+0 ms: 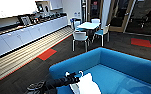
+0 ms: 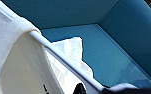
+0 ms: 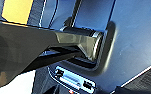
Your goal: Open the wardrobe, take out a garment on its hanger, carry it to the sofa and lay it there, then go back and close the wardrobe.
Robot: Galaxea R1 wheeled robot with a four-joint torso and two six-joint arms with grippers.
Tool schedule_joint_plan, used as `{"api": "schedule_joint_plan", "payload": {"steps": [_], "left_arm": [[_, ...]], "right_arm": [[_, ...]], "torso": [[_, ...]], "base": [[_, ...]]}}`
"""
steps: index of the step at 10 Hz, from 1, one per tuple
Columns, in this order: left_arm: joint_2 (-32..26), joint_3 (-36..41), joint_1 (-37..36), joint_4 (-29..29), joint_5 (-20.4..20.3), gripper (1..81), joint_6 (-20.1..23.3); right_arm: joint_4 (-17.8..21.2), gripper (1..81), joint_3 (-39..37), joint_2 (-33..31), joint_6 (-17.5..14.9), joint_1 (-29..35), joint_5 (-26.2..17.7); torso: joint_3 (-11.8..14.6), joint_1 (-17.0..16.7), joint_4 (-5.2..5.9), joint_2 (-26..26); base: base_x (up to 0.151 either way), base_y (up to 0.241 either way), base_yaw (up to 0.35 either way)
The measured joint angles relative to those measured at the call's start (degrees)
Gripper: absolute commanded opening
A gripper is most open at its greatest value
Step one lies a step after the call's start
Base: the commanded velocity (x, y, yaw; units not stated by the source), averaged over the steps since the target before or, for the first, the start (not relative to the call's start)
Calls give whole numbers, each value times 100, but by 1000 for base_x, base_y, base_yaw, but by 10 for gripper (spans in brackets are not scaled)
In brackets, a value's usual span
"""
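The left gripper [image 1: 74,79] sits at the bottom centre of the head view, at the end of the dark left arm that reaches in from the lower left. It appears clamped on the white hanger [image 1: 80,73], whose hook curls up just above it, though the fingers themselves are too dark to make out cleanly. From the hanger the white shirt [image 1: 87,86] hangs down and to the right, its lower part running off the bottom edge of the frame.

In the left wrist view the hanger's shoulder bar [image 2: 66,62] runs as a pale diagonal from upper left to lower right, with the shirt's collar and shoulder draped over it on the left and a loose fold of fabric [image 2: 72,48] falling toward the blue seat behind.

The blue sofa [image 1: 131,65] fills the lower right of the head view; its seat cushion [image 1: 108,77] lies directly right of and beyond the gripper, with the near armrest [image 1: 59,71] just beside it. So the shirt is already over the seat's near corner, and the open cushion stretches away to the right. The left arm is plainly the one placed for laying it down.

The right wrist view gives dark robot parts against blue panels; I cannot tell the right gripper's state.
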Motion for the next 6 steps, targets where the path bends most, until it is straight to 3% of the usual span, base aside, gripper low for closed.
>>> {"api": "schedule_joint_plan", "payload": {"steps": [3,4,6], "left_arm": [[-63,85,173,9,9,10,1],[-28,121,176,46,-9,811,50],[-50,193,182,46,-30,811,15]], "right_arm": [[-23,811,-9,22,0,0,2],[-26,811,-11,24,0,0,5],[-50,811,-11,27,0,0,6]], "torso": [[0,0,0,0],[0,0,0,0],[0,0,0,0]], "base": [[0,0,0],[0,0,0],[0,0,0]]}}
